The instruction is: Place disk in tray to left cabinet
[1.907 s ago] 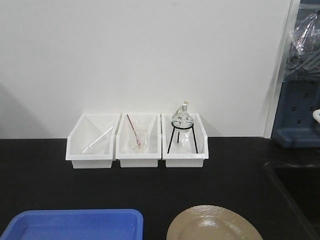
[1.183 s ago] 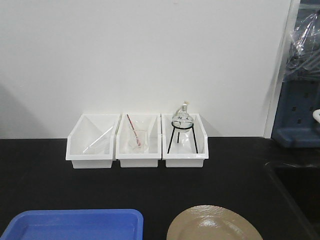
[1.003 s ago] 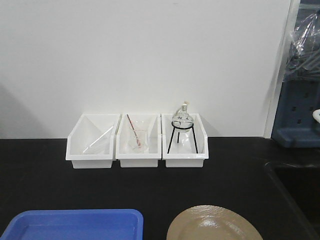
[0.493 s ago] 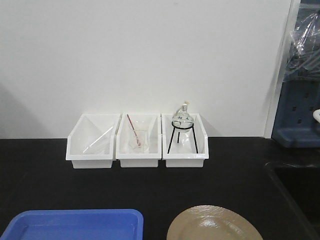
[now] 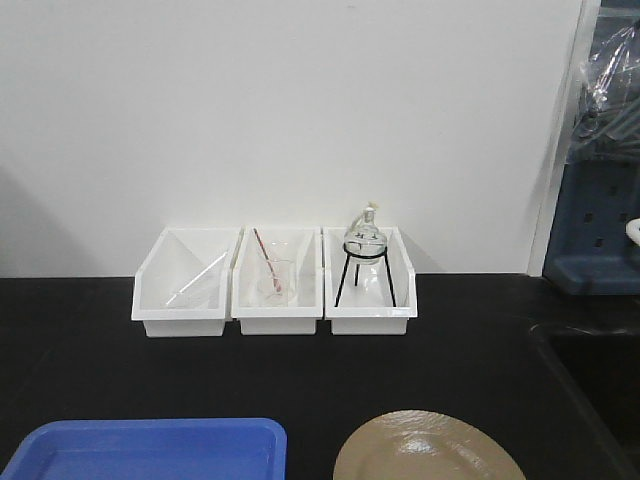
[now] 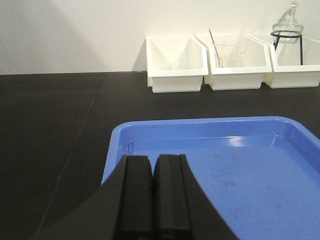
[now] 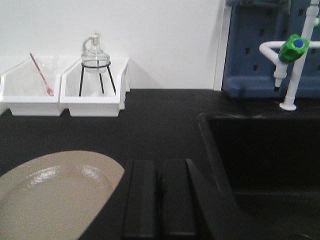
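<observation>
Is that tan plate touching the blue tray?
Apart. The front view shows a strip of black counter between the plate and the tray.

1. Bright, even light falls from above; the white wall [image 5: 300, 100] looks flat, with a soft grey shadow toward its left edge.
2. The black counter [image 5: 300, 370] stays dim, swallowing detail.
3. Pale glare ripples on the disk [image 5: 430, 450]; a white streak sits on the tray [image 6: 240, 142] near its far rim.
4. Up close, the left gripper [image 6: 153, 161] and right gripper [image 7: 160, 164] are blurred black shapes.
5. The front view is slightly soft and grainy.
</observation>
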Robot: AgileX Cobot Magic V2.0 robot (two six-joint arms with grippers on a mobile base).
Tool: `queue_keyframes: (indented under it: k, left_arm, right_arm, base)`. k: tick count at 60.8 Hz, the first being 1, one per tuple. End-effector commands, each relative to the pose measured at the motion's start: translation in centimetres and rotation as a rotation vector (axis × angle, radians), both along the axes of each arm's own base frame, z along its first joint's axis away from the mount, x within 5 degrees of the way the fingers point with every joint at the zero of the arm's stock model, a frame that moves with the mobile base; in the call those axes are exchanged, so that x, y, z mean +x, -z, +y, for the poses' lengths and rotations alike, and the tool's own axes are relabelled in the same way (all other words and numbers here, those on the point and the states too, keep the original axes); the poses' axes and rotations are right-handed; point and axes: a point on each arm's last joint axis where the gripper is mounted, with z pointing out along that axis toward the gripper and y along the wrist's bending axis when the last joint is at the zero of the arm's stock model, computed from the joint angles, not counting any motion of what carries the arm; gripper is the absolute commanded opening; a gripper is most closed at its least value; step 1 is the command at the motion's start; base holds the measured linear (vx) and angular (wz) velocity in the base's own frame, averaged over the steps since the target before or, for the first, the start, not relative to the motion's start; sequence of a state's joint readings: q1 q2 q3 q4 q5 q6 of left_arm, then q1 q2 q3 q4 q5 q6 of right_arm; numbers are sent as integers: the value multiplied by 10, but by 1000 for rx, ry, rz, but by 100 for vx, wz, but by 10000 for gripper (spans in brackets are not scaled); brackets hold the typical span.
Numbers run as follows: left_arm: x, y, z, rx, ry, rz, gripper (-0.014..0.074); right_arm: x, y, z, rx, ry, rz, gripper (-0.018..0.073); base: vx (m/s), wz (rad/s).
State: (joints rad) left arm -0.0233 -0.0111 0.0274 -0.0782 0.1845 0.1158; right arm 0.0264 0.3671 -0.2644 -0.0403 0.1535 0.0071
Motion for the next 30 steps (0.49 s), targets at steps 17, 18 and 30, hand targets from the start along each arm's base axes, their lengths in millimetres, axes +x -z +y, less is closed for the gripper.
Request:
queue_keyframes:
  k: [17, 18, 30]
  left_arm:
    - [1, -1, 1, -13, -7, -65, -6]
    - [1, -1, 1, -13, -7, -65, -6]
    - [1, -1, 1, -13, -7, -65, -6]
  right_arm:
    - [37, -10, 1, 13, -3, -54, 597]
    - [38, -9, 1, 38, 2, -47, 606]
    - [55, 2, 2, 490, 112, 150, 615]
  base:
    - [0, 0]
    - [0, 0]
    - [0, 0]
